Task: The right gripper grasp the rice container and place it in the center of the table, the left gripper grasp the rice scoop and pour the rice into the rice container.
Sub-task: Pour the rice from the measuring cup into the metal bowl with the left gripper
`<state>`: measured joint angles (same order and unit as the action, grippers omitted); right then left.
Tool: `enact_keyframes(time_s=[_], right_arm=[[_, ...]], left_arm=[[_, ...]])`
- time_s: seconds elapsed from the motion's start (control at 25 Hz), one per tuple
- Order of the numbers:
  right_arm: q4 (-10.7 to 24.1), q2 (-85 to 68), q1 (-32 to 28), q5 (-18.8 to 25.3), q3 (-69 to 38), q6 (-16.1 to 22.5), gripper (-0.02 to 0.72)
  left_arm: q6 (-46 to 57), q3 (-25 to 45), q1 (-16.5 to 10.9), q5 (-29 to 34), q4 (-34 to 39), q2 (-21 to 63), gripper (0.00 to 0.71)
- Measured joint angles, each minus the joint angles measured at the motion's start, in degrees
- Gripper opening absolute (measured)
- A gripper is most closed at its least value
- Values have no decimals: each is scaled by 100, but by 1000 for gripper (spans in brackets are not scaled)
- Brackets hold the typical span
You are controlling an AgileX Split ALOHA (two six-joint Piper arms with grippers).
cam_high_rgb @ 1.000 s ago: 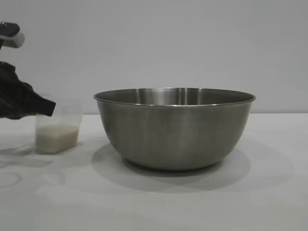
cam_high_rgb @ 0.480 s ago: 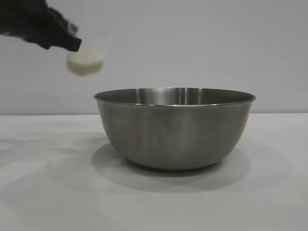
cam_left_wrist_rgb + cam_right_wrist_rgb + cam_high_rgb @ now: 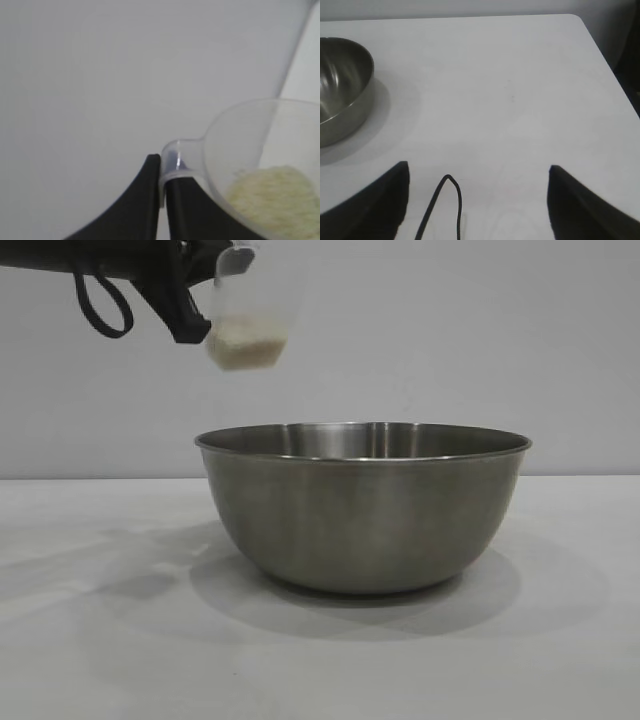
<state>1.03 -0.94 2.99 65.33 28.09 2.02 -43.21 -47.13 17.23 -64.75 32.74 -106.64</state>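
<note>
While rice scoop [image 3: 250, 325] hangs aloft, rice container [image 3: 363, 505] stands below, unobstructed.

Exterior: level, near table [image 3: 560, 660]; right wrist: above it, sharing bowl [image 3: 340, 85]; left wrist: at cup [image 3: 260, 175]

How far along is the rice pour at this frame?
Done: the steel mixing bowl sits mid-table, and the right gripper is open and clear of it. In hand: the left gripper holds the clear measuring cup by its handle above the bowl's left rim, rice inside. Left: tipping the rice into the bowl.
</note>
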Motion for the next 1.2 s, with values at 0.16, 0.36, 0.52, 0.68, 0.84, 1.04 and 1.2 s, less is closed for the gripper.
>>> enact_keyframes(time_s=[0.16, 0.36, 0.52, 0.68, 0.84, 1.04, 1.2], right_arm=[[0, 0, 0, 0, 0, 0, 531], [0, 0, 0, 0, 0, 0, 531], [0, 0, 0, 0, 0, 0, 531], [0, 0, 0, 0, 0, 0, 531], [0, 0, 0, 0, 0, 0, 531], [0, 0, 0, 0, 0, 0, 531], [0, 0, 0, 0, 0, 0, 531]], left_arm=[[-633, 0, 0, 0, 323, 0, 0], [-1548, 0, 59, 0, 653, 0, 0], [-2399, 0, 279, 0, 769, -11, 0], [-2948, 0, 470, 0, 987, -11, 0], [-3438, 0, 493, -10, 1233, -71, 0], [-4012, 0, 493, -10, 1390, -132, 0], [-4534, -5, 493, -10, 1478, -132, 0]])
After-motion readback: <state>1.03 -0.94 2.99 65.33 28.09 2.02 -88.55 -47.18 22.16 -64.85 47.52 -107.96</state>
